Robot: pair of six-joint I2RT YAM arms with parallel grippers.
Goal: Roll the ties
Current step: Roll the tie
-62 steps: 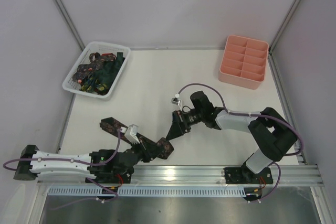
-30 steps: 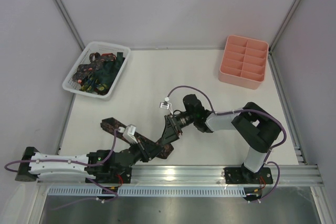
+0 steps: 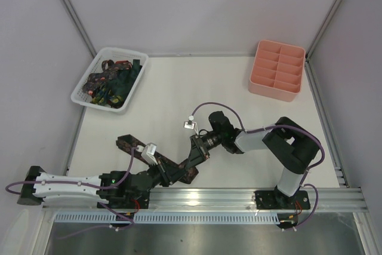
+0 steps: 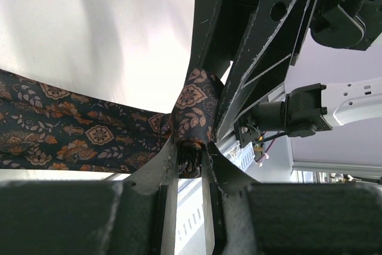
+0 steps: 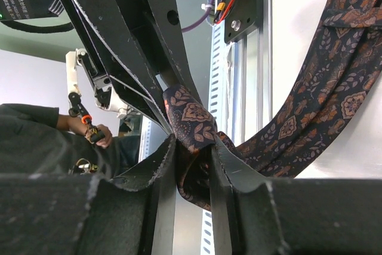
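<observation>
The brown tie (image 3: 128, 144) lies slanted across the counter (image 3: 179, 94) at about 7 o'clock in the overhead view, its near end gathered into a small fold. What has just changed is on my right side. A second ago the right end effector (image 5: 192, 147) stood wide beside that fold; now its fingers have come in and pinch the cloth, pressed snug against both sides. The left end effector (image 4: 190, 153) has not moved: narrow, clamped on the same bunched end, the two sets of fingers almost touching. I judge that both arms now have the starting fold, so the roll can begin from this end while the long tail trails toward 10 o'clock.

Counting:
- One tie out on the counter.
- One heap of ties (image 3: 113, 82) in the one white basket (image 3: 80, 91) at 10 o'clock, too tangled to count.
- One pink tray (image 3: 271, 91) at 2 o'clock.
- Two arms.
</observation>
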